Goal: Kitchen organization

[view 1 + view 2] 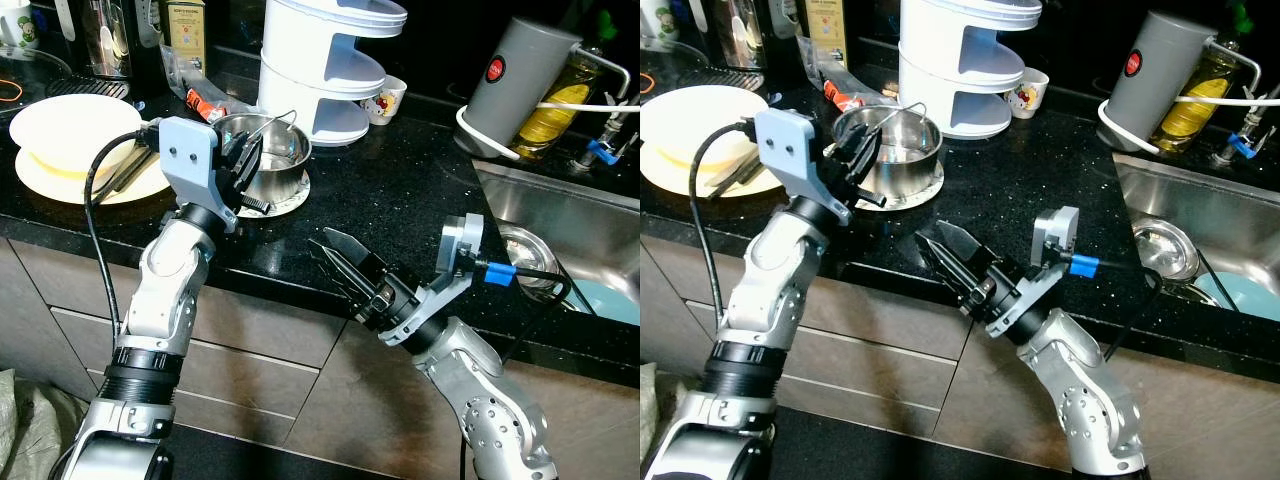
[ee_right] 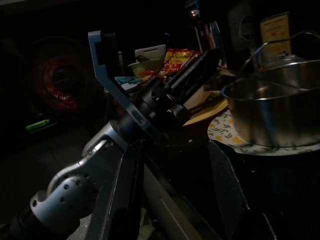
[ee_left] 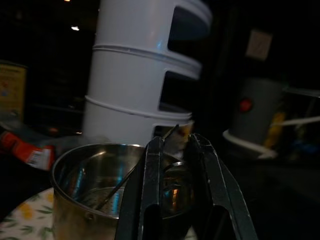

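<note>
Standing on a flowered plate (image 1: pixel 290 197) at upper centre of the frame, on the black counter (image 1: pixel 400 190), a steel pot (image 1: pixel 275 150) with a thin wire handle is recorded. The left gripper (image 1: pixel 243 170) is held at the pot's near rim, fingers (image 3: pixel 150 190) a narrow gap apart, clamped on nothing. The right gripper (image 1: pixel 335 262) is held at lower centre, over the counter's front edge, fingers spread apart and empty. Behind the pot a white tiered rack (image 1: pixel 325 65) is listed; at upper left, a cream bowl (image 1: pixel 70 135) on a plate; at right, a steel sink (image 1: pixel 570 235) and a grey kettle (image 1: pixel 510 85).
</note>
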Controlling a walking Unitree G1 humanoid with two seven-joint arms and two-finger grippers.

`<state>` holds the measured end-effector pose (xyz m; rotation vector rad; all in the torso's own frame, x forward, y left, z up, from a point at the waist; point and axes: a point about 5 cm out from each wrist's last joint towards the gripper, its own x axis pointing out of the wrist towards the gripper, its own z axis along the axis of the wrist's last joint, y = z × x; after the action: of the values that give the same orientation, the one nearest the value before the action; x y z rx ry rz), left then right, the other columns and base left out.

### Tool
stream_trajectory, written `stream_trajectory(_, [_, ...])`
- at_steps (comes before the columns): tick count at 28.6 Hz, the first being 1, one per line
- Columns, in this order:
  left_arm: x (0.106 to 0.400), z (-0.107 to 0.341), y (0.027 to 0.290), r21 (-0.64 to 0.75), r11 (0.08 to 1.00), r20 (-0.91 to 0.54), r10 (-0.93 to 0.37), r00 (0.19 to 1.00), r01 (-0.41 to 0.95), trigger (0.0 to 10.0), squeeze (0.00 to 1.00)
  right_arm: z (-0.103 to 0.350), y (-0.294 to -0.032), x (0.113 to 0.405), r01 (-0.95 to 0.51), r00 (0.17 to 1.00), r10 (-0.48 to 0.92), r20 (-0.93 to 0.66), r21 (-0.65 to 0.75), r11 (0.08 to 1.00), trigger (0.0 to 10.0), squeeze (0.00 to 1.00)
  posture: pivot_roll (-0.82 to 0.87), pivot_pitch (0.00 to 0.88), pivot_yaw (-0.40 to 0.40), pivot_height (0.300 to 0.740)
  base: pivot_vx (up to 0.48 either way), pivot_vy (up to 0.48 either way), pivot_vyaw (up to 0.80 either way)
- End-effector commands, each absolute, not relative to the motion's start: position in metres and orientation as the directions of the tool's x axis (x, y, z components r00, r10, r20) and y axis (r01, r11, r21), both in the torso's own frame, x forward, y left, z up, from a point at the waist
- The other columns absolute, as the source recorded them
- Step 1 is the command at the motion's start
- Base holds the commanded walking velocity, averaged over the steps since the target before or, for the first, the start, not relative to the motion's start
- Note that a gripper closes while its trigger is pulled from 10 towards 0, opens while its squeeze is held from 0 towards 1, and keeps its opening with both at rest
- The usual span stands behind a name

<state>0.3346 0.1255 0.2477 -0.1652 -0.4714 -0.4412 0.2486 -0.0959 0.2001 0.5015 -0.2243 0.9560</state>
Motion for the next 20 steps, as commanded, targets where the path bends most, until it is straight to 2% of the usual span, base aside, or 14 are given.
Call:
stream_trajectory(1, [0.333,0.251,0.117,-0.077,0.863,0.481,-0.406,0.777,0.499,0.0,0.00,0.199,-0.101,0.251,-0.814,0.580,0.716,0.389,0.310,0.491,10.0,0.00,0.11,0.033,-0.169,0.740,0.000,0.000,0.00])
stream_trajectory(3, [0.330,0.251,0.113,-0.148,0.826,0.477,-0.421,0.771,0.543,0.0,0.00,0.200,-0.101,0.251,-0.814,0.580,0.716,0.388,0.309,0.492,10.0,0.00,0.12,0.033,-0.170,0.740,0.000,0.000,0.00])
stream_trajectory(9, [0.320,0.252,0.111,-0.219,0.776,0.482,-0.442,0.757,0.592,0.0,0.00,0.200,-0.101,0.251,-0.815,0.579,0.718,0.388,0.308,0.491,10.0,0.00,0.12,0.032,-0.174,0.740,0.000,0.000,0.00])
stream_trajectory(17, [0.312,0.259,0.109,-0.216,0.763,0.495,-0.453,0.742,0.609,0.0,0.00,0.198,-0.101,0.253,-0.809,0.587,0.717,0.377,0.311,0.498,10.0,0.00,0.12,0.027,-0.176,0.740,0.000,0.000,0.00])
stream_trajectory(19, [0.310,0.260,0.105,-0.198,0.752,0.497,-0.475,0.726,0.629,0.0,0.00,0.197,-0.103,0.257,-0.790,0.612,0.704,0.361,0.319,0.523,10.0,0.00,0.12,0.026,-0.176,0.740,0.000,0.000,0.00])
stream_trajectory(20, [0.309,0.262,0.103,-0.184,0.748,0.499,-0.488,0.716,0.638,0.0,0.00,0.194,-0.105,0.262,-0.756,0.653,0.680,0.333,0.327,0.567,10.0,0.00,0.12,0.026,-0.176,0.740,0.000,0.000,0.00])
